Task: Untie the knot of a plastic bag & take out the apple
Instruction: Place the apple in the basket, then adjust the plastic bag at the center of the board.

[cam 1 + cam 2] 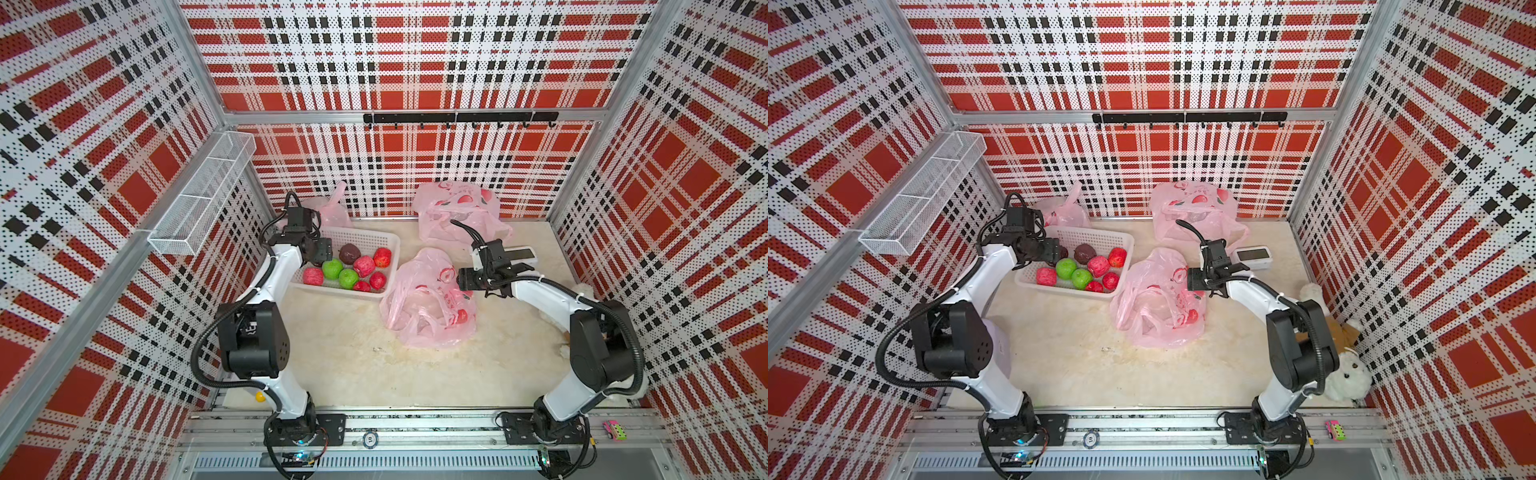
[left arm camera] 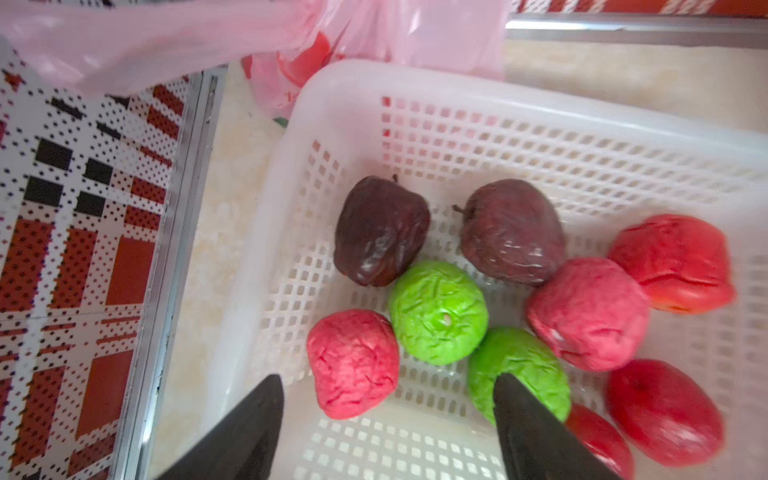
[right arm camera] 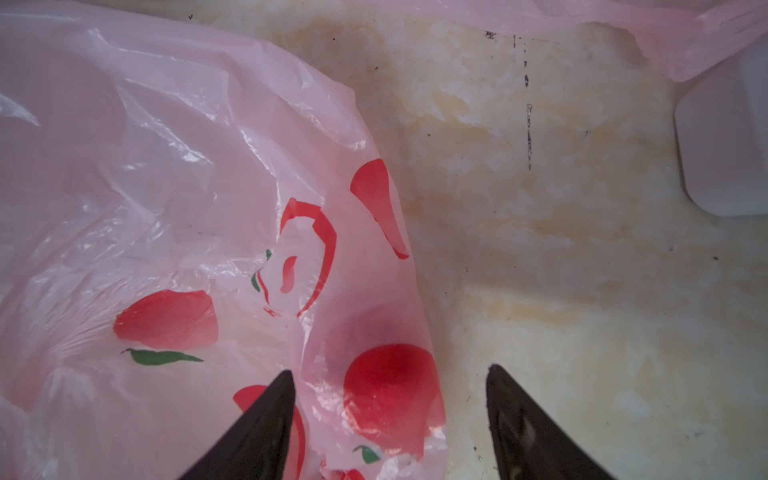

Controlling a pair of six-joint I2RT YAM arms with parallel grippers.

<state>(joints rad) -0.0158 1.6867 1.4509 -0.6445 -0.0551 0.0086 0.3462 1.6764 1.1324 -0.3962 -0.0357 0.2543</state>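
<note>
Pink film fills the middle of both top views: a crumpled pink plastic bag with red fruit prints (image 1: 428, 303) lies slack on the pale surface (image 1: 353, 353), and we can find no knot on it. Just beside it stands a white slotted plastic basket (image 1: 376, 237) holding red, green and dark apples (image 1: 348, 277). The left claw (image 1: 323, 251) hangs over the basket's left end. The right claw (image 1: 462, 279) hovers at this bag's right edge. Two more pink bags sit by the back wall, one behind the basket (image 1: 334, 210) with a twisted tail standing up, and one further right (image 1: 457, 203).

From the left wrist we see the left claw (image 2: 386, 376) with its jaws apart and empty above the apples.

From the right wrist, the right claw (image 3: 390, 370) is likewise spread and holds nothing, one finger (image 3: 266, 415) over the film and the other over bare surface. A round red shape (image 3: 392, 390) shows through the film, and we cannot tell whether it is print or apple.

We judge that the work stands between grasps. The next move calls for settling whether this bag holds an apple. If not, we would reach for a tied bag, pin it with one claw and pull the tail with the other.
</note>
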